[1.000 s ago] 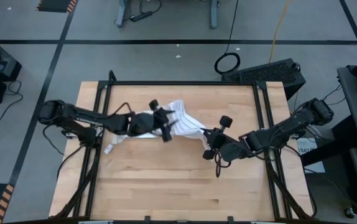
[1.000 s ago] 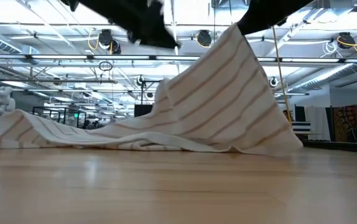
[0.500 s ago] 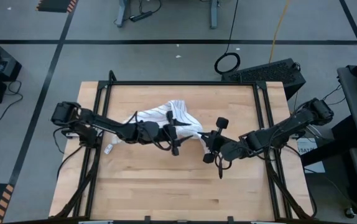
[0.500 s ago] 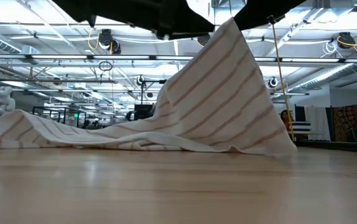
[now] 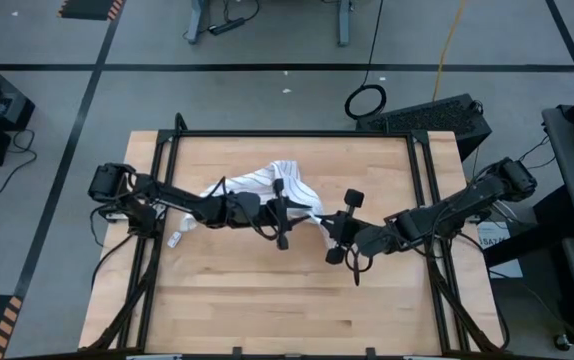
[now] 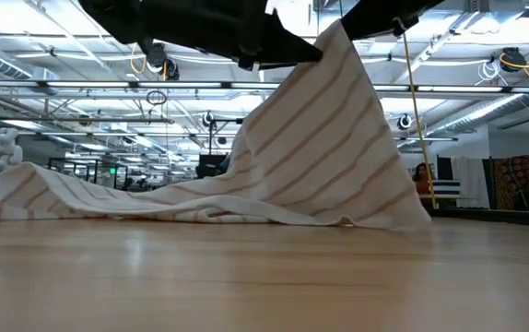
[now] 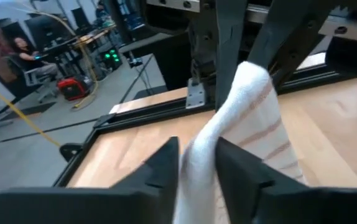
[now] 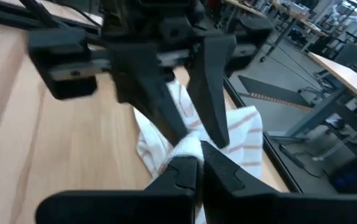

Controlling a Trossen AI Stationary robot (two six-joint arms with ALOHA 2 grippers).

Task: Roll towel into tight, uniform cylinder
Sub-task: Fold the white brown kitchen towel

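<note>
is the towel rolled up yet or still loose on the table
Still loose. The towel is crumpled, one end lifted into a peak where the right gripper pinches it, the rest trailing flat across the table.

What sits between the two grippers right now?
Only a raised fold of the towel, pinched by the right gripper, the left gripper still closing on it; the high view shows it.
</note>
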